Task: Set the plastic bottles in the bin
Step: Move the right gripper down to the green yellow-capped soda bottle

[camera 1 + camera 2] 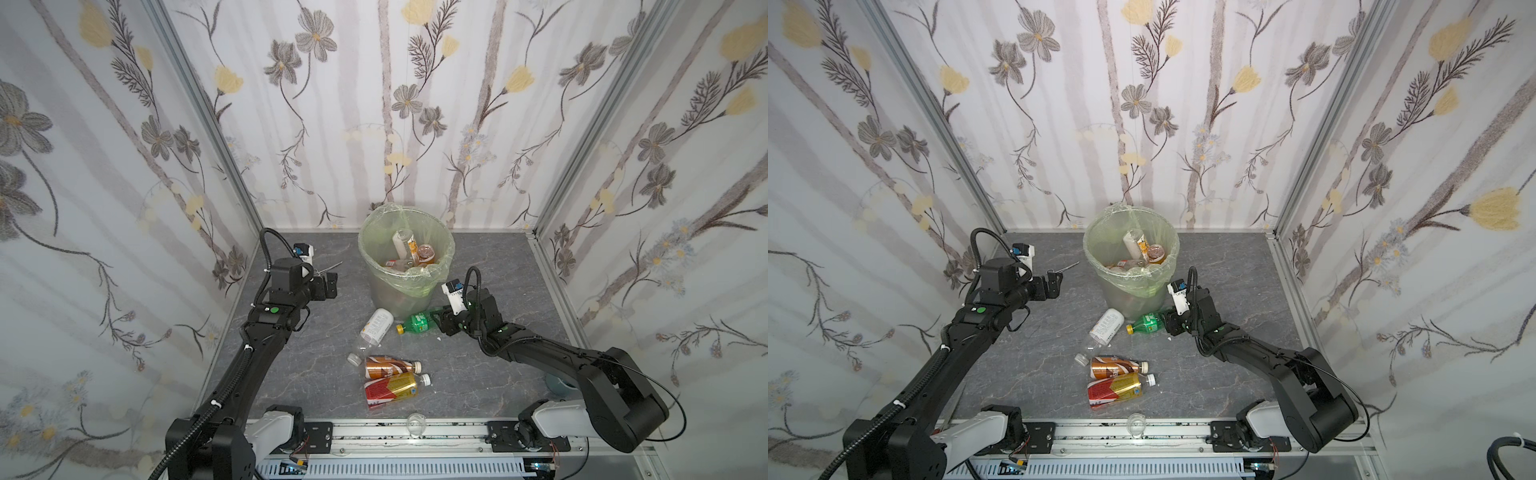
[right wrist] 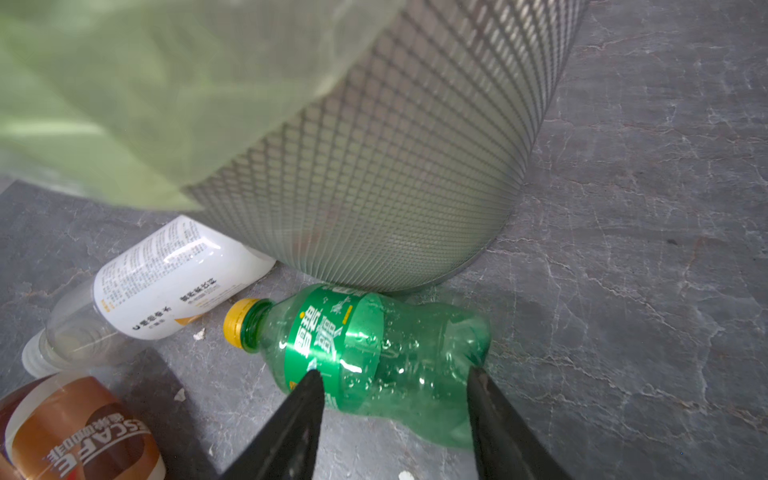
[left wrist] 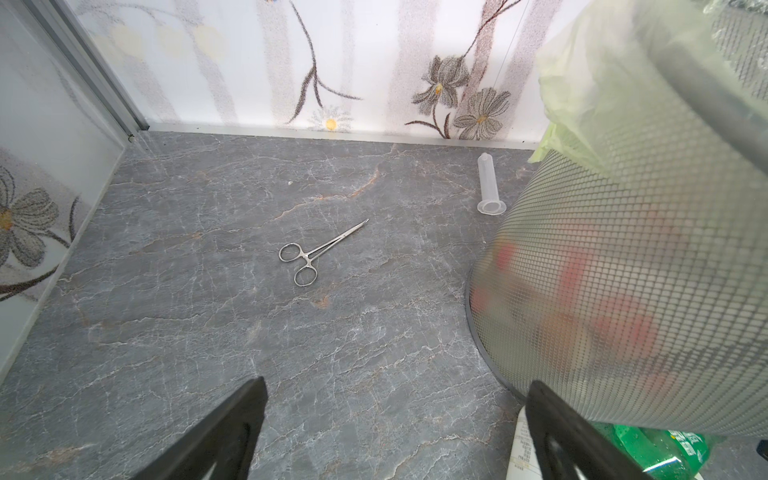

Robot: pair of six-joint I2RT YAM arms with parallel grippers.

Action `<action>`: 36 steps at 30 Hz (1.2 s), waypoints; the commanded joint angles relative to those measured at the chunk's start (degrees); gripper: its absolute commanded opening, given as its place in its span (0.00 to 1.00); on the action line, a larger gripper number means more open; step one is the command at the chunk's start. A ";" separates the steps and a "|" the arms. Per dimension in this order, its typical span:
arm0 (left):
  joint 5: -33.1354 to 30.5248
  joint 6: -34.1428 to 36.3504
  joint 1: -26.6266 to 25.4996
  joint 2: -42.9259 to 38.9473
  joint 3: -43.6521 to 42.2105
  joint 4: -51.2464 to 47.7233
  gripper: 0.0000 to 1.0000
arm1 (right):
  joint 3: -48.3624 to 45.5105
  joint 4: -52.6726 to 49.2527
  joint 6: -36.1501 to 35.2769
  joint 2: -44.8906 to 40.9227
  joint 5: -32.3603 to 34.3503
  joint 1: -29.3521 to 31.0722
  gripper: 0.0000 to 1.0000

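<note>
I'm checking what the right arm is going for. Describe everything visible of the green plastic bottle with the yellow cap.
The green plastic bottle is translucent, with a yellow cap and a green label bearing white characters. It looks empty, with droplets inside and a dented base end. It lies on its side on the grey marbled table, close against the foot of the mesh-patterned bin. The right gripper has its tips at label and base; whether they grip is unclear.

My left arm (image 1: 249, 353) reaches toward 1 o'clock, its left gripper (image 3: 395, 390) hovering, pointing 3 o'clock, jaws wide apart. My right gripper (image 2: 392, 374), low, points 9 o'clock, fingers apart over the green bottle (image 2: 374, 345).
</note>
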 commanded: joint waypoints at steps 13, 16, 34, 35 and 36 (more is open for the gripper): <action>-0.76 0.50 0.04 -0.07 -0.16 1.00 0.99 | 5.18 1.36 7.40 10.96 -0.50 -2.86 0.51; -0.76 0.58 0.08 -0.07 -0.16 1.01 0.99 | 4.63 0.37 7.97 11.44 -1.05 -2.86 0.50; -0.63 0.50 0.00 -0.42 -0.18 1.00 0.99 | -1.65 -9.83 8.38 -1.40 -4.59 1.08 0.56; -0.68 0.50 0.01 -0.42 -0.16 1.00 0.98 | -0.80 -11.59 7.20 -2.19 -4.00 1.25 0.57; -0.68 0.50 0.04 -0.50 -0.16 1.00 0.99 | 0.22 -13.41 5.81 -2.94 -3.19 1.37 0.58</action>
